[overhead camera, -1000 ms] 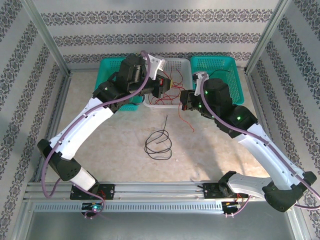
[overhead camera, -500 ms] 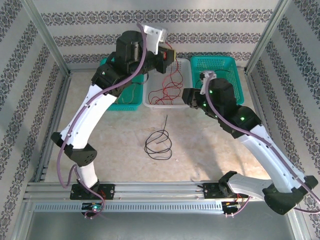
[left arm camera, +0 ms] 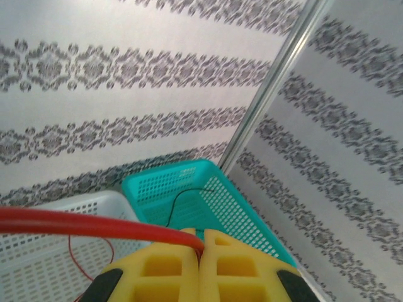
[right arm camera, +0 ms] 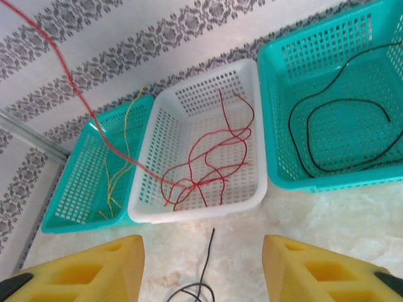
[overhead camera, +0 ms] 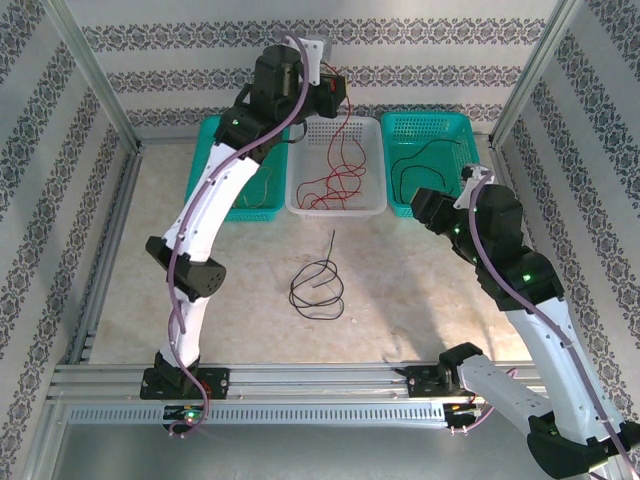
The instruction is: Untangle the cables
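The left gripper is seen with its pads pressed together on the red cable, which leaves the pinch sideways. The arm is raised high over the white basket, and the cable is hung from the pads down into it, where the rest is piled in crossing loops. The right gripper is held with its fingers wide apart and nothing between them, high over the table, near the front of the right basket. A black cable is laid in that basket, a second black one is coiled on the table, and yellow cable is found in the left basket.

Trouble is to be expected from the pile. If the pull is carried higher while the loops are crossed, a knot could be drawn tight, or the light basket could be dragged or tipped. Nothing is held down below, so the whole bundle might be lifted at once. The thin strand could also be slipped through the soft pads, or snagged in the basket's holes.

The pinch itself is made plain by the left wrist view, where the pile is hidden. The crossings and the yellow strands are given clearly by the right wrist view. The height of the lift and the coil on the table are given best from above. Whether one red cable or several are piled there cannot be told.
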Robot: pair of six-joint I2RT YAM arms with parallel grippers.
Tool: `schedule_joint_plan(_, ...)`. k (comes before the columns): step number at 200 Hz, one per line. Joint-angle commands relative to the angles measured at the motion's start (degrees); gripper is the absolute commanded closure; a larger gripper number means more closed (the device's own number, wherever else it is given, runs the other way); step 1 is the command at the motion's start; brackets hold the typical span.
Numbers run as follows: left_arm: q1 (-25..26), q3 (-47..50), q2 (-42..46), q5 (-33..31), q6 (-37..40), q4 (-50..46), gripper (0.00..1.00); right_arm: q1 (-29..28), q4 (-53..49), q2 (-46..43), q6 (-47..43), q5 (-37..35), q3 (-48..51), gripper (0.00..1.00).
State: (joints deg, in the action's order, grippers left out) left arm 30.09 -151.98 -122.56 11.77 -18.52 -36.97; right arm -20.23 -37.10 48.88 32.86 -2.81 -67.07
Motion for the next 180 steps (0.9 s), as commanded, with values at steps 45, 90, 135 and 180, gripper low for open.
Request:
schedule_joint_plan(45,-1.9,-1.3,-8.7,1.9,-1.2,-3.5,1.0,0.4,-1.4,0.1,0.4,2.3,0.6,0.48)
schedule_joint_plan(90,-3.6,-1.4,-15.8,3.9,-2.1,-4.4,0.98,0.5,-3.4,1.6,-0.6,3.3,-1.6,0.49)
schedule_joint_plan(135,-4.6,-1.2,-21.1,11.3,-2.9,-7.7,0.58,0.4,-4.2,2.2,-0.6,4.1,-2.2,0.51)
schedule_joint_plan(180,-3.4,2.4,-15.3,5.6,0.3,-8.3,0.1,0.4,-3.2,3.3,0.0,5.2,-1.4,0.51)
